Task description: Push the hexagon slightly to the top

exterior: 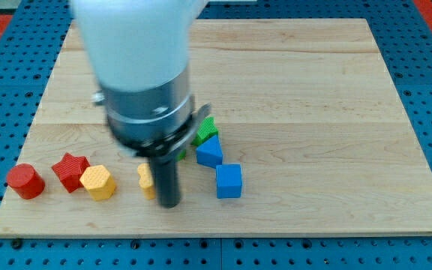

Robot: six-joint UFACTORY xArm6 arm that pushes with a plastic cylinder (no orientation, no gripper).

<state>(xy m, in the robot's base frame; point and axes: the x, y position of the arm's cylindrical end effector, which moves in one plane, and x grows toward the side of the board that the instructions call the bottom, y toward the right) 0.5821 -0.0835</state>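
- The wooden table point(313, 90) fills most of the view, lying on a blue pegboard point(426, 30) that shows around every edge. Its whole right half and top edge are bare; the blocks spread from near the bottom-left corner to the table's centre.
- The arm's white and dark body point(145, 82) hangs over the left-centre of the table and hides part of what lies beneath it.
- The rod is a plain pusher with nothing to open or close and it holds nothing. My tip point(169, 204) is down near the bottom edge, touching or just beside a yellow block point(145, 180) that the rod half covers, so I cannot tell that block's shape.
- The blue cube point(229, 181) lies at the view's right of my tip, with a second blue block point(209, 152) just above it.
- The yellow hexagon point(98, 182), the task's thing, sits near the bottom edge, at the view's left of my tip and apart from it, touching the red star point(70, 171).
- The red cylinder point(25, 181) is nearest the bottom-left corner.
- A green block point(205, 129) peeks out beside the arm body, shape unclear.
- Progress, as I judge it: the hexagon sits in line with its neighbours, so the push toward the top looks not yet done. My tip must get below the hexagon, then nudge briefly upward.
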